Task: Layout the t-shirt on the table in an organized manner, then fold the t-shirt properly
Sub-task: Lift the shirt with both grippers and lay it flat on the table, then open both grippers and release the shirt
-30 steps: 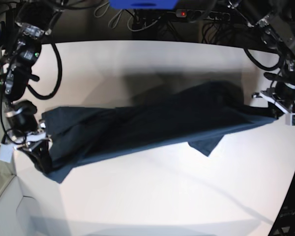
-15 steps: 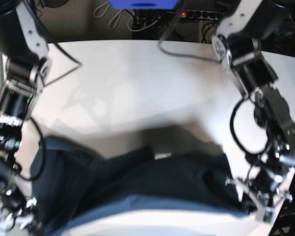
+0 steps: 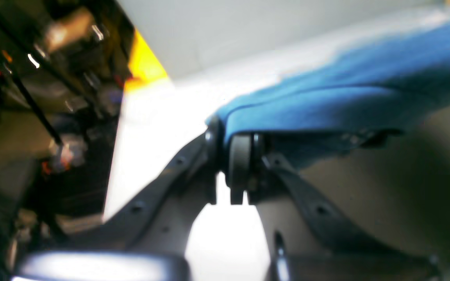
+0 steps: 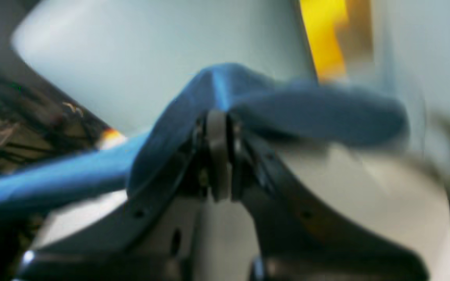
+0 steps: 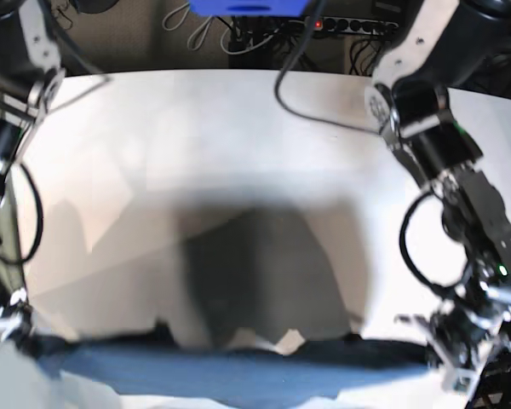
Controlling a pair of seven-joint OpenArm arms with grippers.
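Observation:
The dark blue t-shirt (image 5: 238,373) hangs stretched in a narrow band between my two grippers, low in the base view, lifted off the white table (image 5: 238,128). My left gripper (image 5: 436,362) is at the right end, and its wrist view shows it (image 3: 234,144) shut on a shirt edge (image 3: 326,105). My right gripper (image 5: 19,334) is at the left end, and its wrist view shows it (image 4: 219,128) shut on a bunched shirt corner (image 4: 307,109). Both wrist views are blurred. The neck label is not visible.
The shirt casts a dark shadow (image 5: 255,273) on the table's middle. A power strip (image 5: 341,24), cables and a blue object (image 5: 247,7) lie beyond the table's far edge. A yellow patch (image 3: 143,64) shows past the table edge.
Both arms have swung toward the near edge and lifted the shirt higher. It has gone from being held up across the table's middle to hanging stretched at the bottom of the base view.

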